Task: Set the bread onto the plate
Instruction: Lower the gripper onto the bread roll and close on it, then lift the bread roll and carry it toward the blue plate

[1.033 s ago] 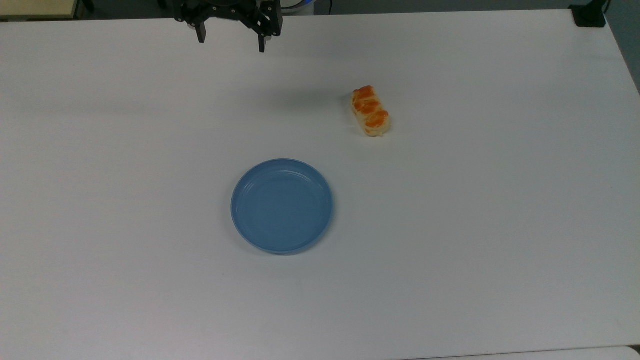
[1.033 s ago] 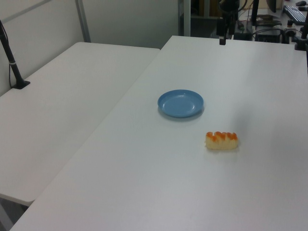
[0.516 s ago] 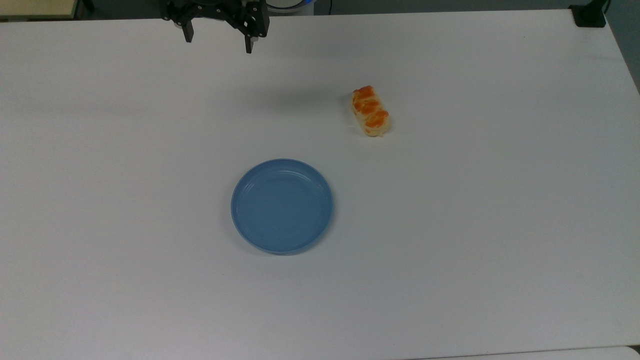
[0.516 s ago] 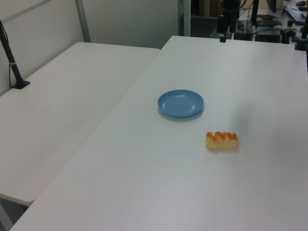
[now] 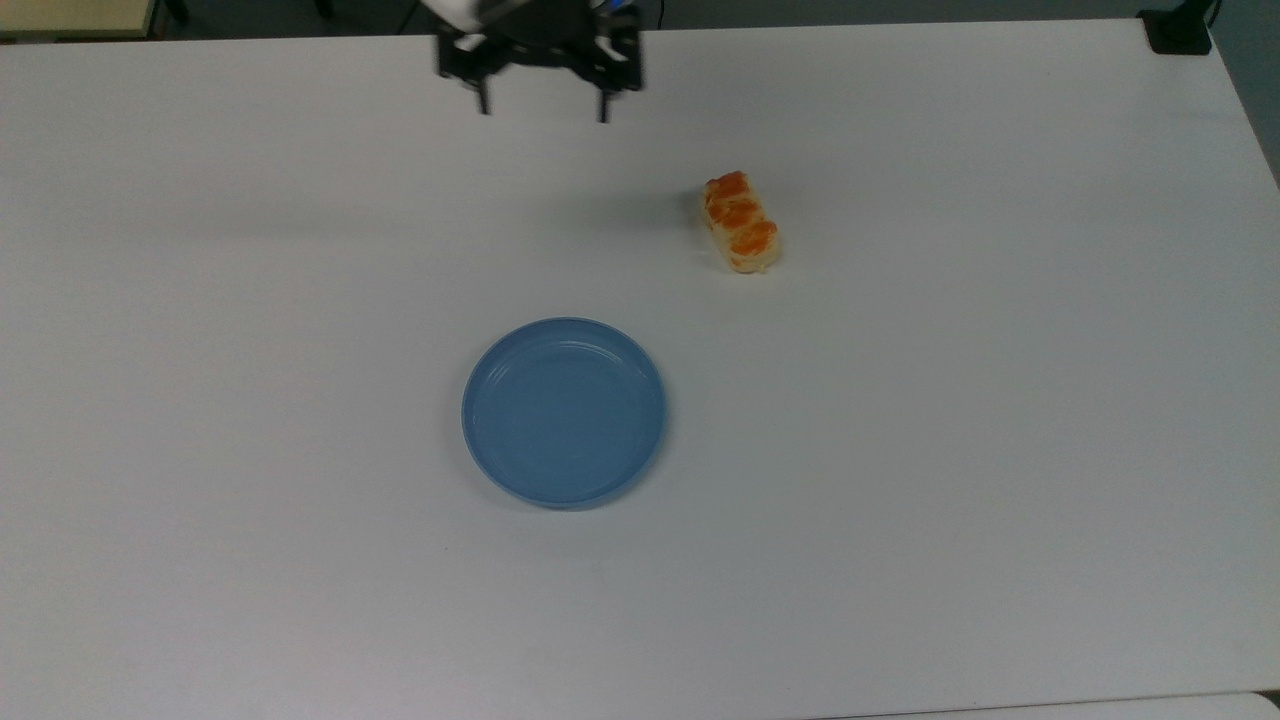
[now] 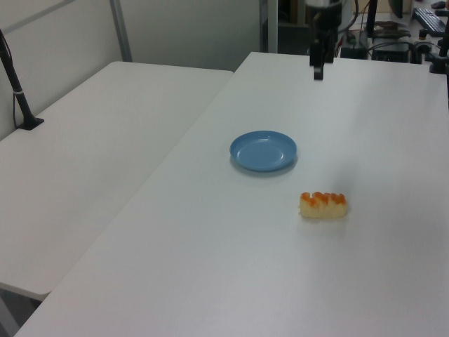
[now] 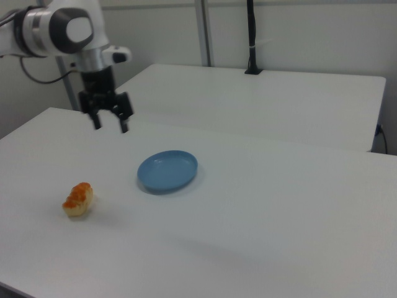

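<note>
The bread [image 5: 741, 222], a pale-tan roll with orange-brown lumps, lies on the white table right of centre in the top view; it is also in the left view [image 6: 323, 204] and the right view [image 7: 78, 198]. The light-blue plate [image 5: 564, 411] sits empty mid-table [image 6: 264, 150] [image 7: 167, 170]. My gripper [image 5: 542, 108] hangs open in the air near the table's far edge, up and to the top view's left of the bread, with nothing between its fingers [image 7: 111, 125]. In the left view it [image 6: 318, 70] hangs beyond the plate.
A second white table [image 6: 91, 140] adjoins this one on the left view's left, with a black post [image 6: 17, 88] clamped to it. A black clamp [image 5: 1178, 30] sits at the top view's upper-right corner. Desk clutter stands beyond the far edge.
The gripper has swung toward the top view's right, closer to the bread. Bread and plate have not moved.
</note>
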Tool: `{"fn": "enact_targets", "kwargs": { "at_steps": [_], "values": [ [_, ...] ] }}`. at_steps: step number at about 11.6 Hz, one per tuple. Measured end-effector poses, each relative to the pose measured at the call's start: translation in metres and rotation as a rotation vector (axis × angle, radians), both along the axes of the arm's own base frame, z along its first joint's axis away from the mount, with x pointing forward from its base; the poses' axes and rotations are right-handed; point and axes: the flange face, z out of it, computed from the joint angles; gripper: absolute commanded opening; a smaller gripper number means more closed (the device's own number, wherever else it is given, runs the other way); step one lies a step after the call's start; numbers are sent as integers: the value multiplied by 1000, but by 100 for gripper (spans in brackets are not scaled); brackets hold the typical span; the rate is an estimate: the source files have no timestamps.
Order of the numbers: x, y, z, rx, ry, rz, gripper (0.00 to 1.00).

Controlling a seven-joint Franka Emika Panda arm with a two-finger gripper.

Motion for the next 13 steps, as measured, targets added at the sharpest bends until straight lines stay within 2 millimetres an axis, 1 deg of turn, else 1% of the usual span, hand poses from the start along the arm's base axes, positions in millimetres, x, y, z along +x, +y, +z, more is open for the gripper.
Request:
{"fn": "enact_targets", "kwargs": {
  "at_steps": [2,3,4,5,6,7,8,9,10,12,13],
  "values": [
    [-9,78,-41,-6,77,125,100],
    [-16,112,-65,-11,103,181,100],
    [-23,143,-92,-12,111,213,100],
    [-30,168,-123,-14,112,232,100],
    [-36,187,-154,-16,115,248,100],
    [-40,199,-182,-23,131,248,93],
    [-41,210,-207,-29,145,246,75],
    [-41,217,-227,-32,151,239,55],
    [-40,219,-237,-36,155,235,46],
    [-34,209,-230,-31,142,219,22],
    [-30,203,-228,-30,138,214,15]
  ]
}}
